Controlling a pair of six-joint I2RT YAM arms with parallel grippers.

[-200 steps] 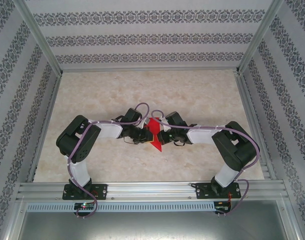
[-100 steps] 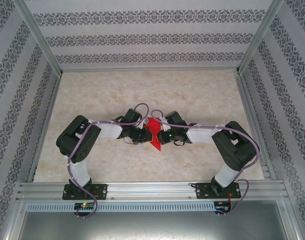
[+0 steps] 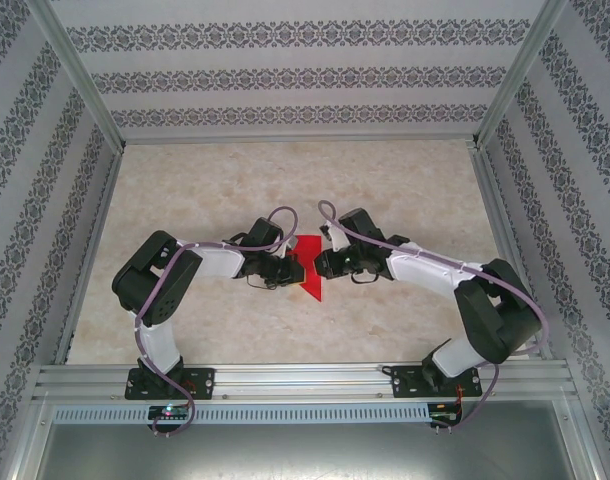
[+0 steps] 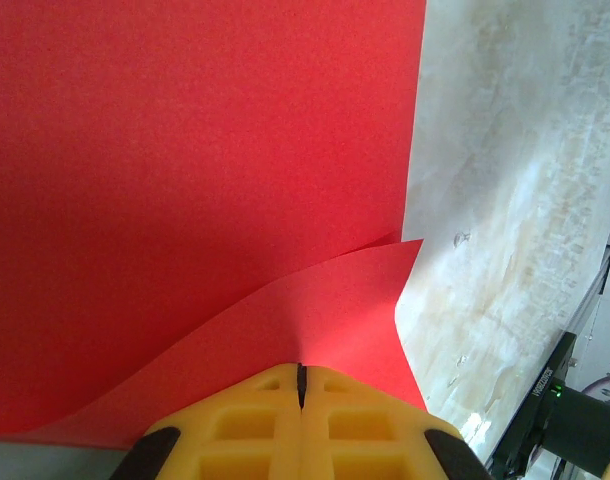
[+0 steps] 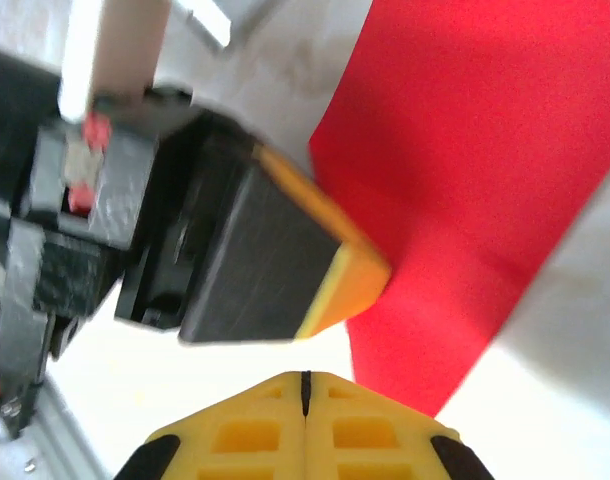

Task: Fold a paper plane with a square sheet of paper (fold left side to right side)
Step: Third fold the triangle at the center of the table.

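Observation:
The square sheet of paper (image 3: 307, 280) is bright red and folded to a narrow shape, its point toward the near edge. It lies mid-table between both grippers. My left gripper (image 3: 288, 269) is shut on a raised, curling flap of the paper (image 4: 185, 150), which runs right into the closed yellow tips (image 4: 300, 372). My right gripper (image 3: 321, 263) is shut with nothing between its tips (image 5: 305, 380). It hangs a hand's width above the table beside the paper's edge (image 5: 485, 150). One of the left gripper's fingers (image 5: 347, 278) rests at that edge.
The marble-patterned table top (image 3: 285, 180) stretches away behind the arms. Patterned walls enclose it on three sides. Aluminium rails (image 3: 305, 380) run along the near edge. Part of the right arm with a green light (image 4: 575, 420) sits close to the paper's right side.
The right gripper has come off the paper, after opening briefly and shutting again, and its arm has stretched out with the elbow swung right. The left gripper has kept its hold and place.

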